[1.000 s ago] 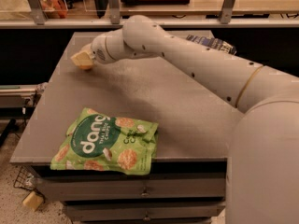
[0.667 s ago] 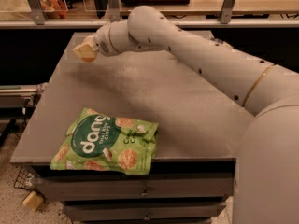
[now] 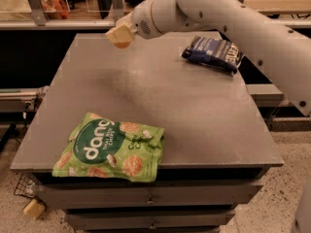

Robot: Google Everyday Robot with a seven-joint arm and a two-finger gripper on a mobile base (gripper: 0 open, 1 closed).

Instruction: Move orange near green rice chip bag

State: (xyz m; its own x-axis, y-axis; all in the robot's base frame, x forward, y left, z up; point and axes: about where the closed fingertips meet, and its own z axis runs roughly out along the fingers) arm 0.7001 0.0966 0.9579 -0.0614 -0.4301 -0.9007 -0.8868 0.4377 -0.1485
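Hand: the hand (image 3: 120,35) hangs in the upper left of the frame, above the far left part of the worktop (image 3: 194,115); I see pale fingers wrapped round something orange-tinted, which I take to be the orange (image 3: 122,44), so I read the hand as clamped on it.
Orange: only a sliver shows under the fingers, lifted clear of the surface; its stem spot is hidden from me.
Green rice chip bag: the green rice chip bag (image 3: 111,147) lies flat at the lower left, its near edge overhanging the front lip.
Key relation: from the hand, the bag sits almost straight down the frame, well apart. Its long axis runs roughly left to right with a slight tilt, so I judge the bare worktop just behind it to be the landing spot.
Blue bag: the blue bag (image 3: 214,53) rests at the upper right, away from that path.
Hard to see: the arm (image 3: 233,18) leaves the frame at right.
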